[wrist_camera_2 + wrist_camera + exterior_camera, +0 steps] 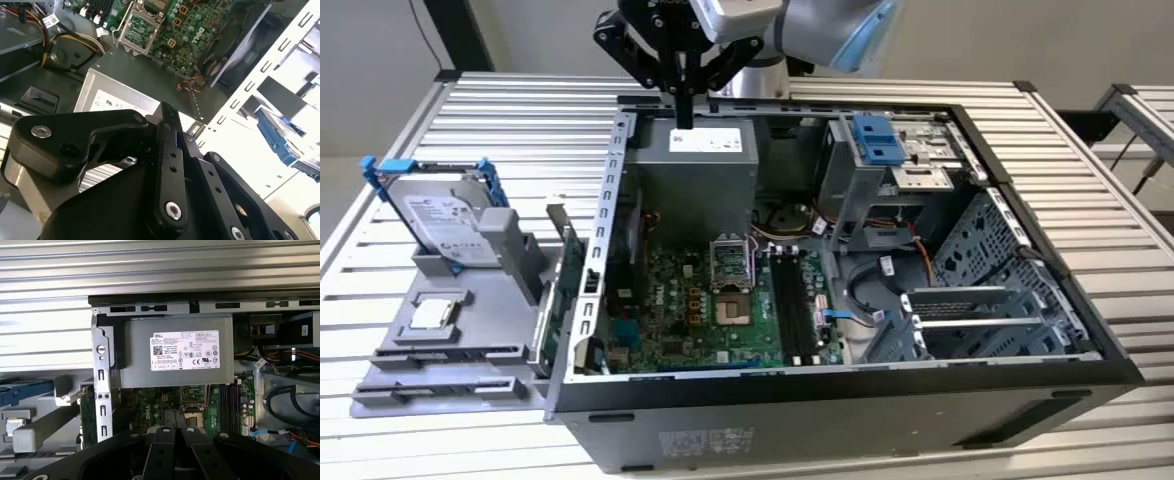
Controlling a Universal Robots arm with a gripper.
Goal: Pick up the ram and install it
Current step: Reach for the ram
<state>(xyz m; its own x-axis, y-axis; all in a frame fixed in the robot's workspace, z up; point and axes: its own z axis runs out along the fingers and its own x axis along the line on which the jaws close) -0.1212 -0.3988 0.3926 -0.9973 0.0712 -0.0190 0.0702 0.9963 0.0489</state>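
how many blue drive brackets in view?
2. First bracket around the hard drive, exterior view's left, outside the case; second bracket in the case's drive bay. More may be hidden.

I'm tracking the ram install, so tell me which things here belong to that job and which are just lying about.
Job: gripper, memory slots, motherboard, open computer case.
Lying about: hard drive in blue bracket, green expansion card, silver chip on grey tray.
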